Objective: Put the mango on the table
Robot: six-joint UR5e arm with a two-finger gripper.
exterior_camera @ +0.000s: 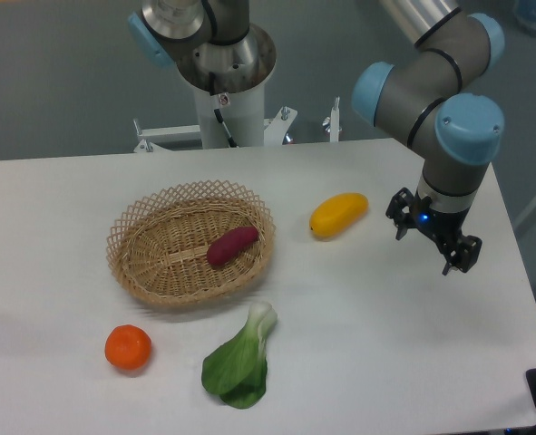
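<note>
The yellow-orange mango (338, 215) lies on the white table (385, 344), to the right of the basket and apart from it. My gripper (428, 246) hangs to the right of the mango, a short gap away, well above the tabletop. Its jaws stand apart and hold nothing.
A woven wicker basket (141, 263) sits left of centre with a purple-red sweet potato (232, 246) inside. A round orange tangerine (128, 348) lies at the front left. A green bok choy (241, 359) lies in front of the basket. The robot base (222, 82) stands behind the table.
</note>
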